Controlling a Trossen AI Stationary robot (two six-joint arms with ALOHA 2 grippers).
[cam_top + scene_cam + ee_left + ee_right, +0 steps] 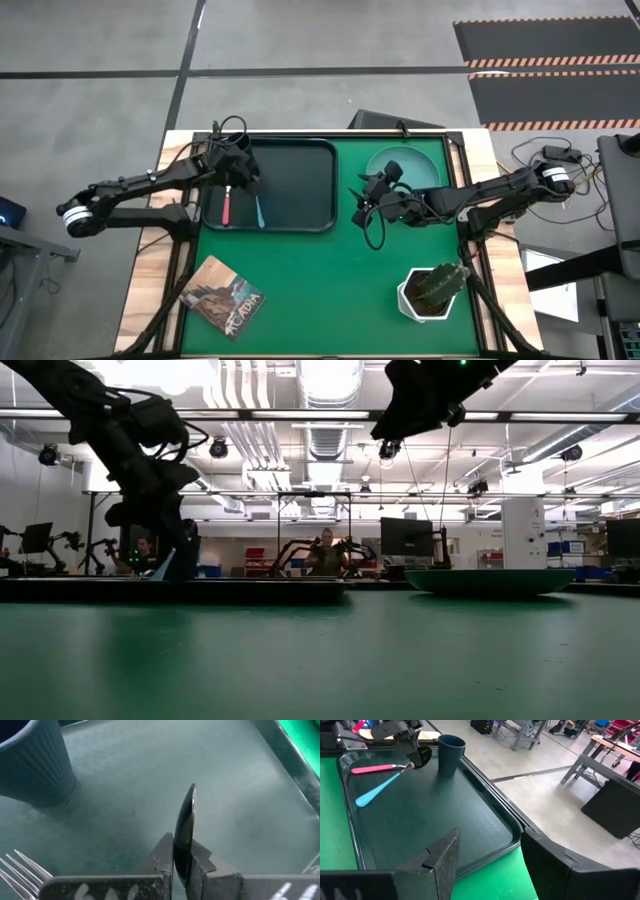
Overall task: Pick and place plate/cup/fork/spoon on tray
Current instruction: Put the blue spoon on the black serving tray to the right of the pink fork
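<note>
Left wrist view: left jaws tight on spoon [184, 832] bowl, over tray [240, 795].

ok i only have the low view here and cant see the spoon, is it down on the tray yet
observer: not released. the left gripper is shut on the bowl end of the spoon, over the tray.
operator: and the fork
observer: the fork lies flat in the tray, right beside the spoon's blue handle.
operator: right arm doing anything
observer: the right gripper is open and empty, beside the plate, on its tray side.
</note>
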